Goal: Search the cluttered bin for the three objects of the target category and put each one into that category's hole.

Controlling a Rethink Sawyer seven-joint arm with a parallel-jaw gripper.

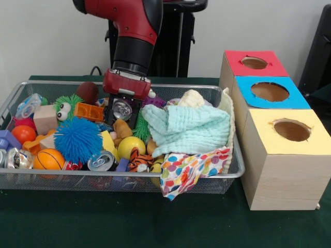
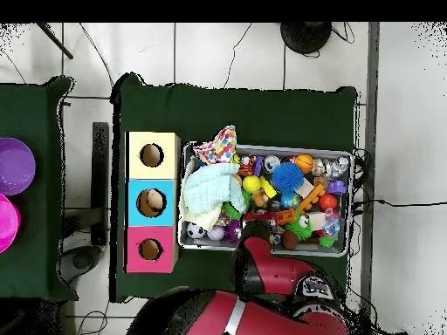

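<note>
The wire-mesh bin point(image 1: 103, 176) sits on the green table, full of toys and cloths; it also shows in the overhead view point(image 2: 288, 150). My gripper point(image 1: 123, 114) is lowered into the bin's back middle, among the clutter just left of a mint-green cloth point(image 1: 189, 129). Its tips are hidden by toys. In the overhead view the gripper point(image 2: 257, 229) is at the bin's edge nearest the robot. The red-surrounded hole point(image 1: 254, 62) is in the farthest wooden box, right of the bin; it also shows in the overhead view point(image 2: 150, 249).
The blue-surrounded hole point(image 1: 269, 91) and the yellow-surrounded hole point(image 1: 291, 129) are in the nearer boxes. A polka-dot cloth point(image 1: 189, 170) hangs over the bin's front rim. A blue spiky ball point(image 1: 77, 138), a yellow ball point(image 1: 131, 146), a can point(image 1: 101, 161) and an orange basketball point(image 1: 48, 159) lie at the front left.
</note>
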